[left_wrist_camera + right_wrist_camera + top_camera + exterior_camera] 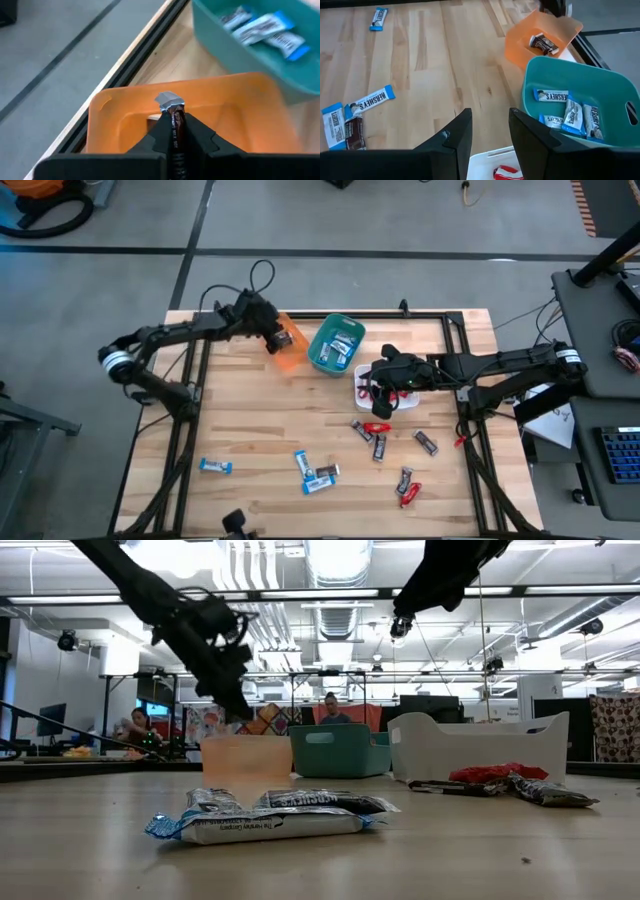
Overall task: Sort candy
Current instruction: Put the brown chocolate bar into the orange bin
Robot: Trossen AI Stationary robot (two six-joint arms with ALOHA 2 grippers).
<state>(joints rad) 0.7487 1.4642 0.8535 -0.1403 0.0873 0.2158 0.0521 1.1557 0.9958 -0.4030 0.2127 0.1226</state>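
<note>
My left gripper [272, 332] hangs over the orange bin [289, 348] at the table's far left, shut on a dark brown candy bar [174, 122]. One dark bar [543, 44] lies in that bin. The teal bin [335, 345] holds several blue-and-white bars [570, 117]. My right gripper [490, 132] stands open and bare over the white bin [364, 373], where red candy [507, 173] lies. Blue [215, 467], dark [380, 446] and red [410, 493] bars lie loose on the table. My left gripper pinches the dark brown bar between its two fingers [200, 137]. The bar runs along the fingers, and its crimped silver end [170, 101] sticks out past the fingertips. The fingers slant down from the table's left. The bar is lifted clear, above the orange bin's inside.
The three bins stand close together at the far middle of the wooden table [250, 420]. A black frame rail [135, 60] runs along the far edge beside the orange bin. The loose bars are scattered over the near half, mostly toward the right. In the low view people sit far behind the table.
</note>
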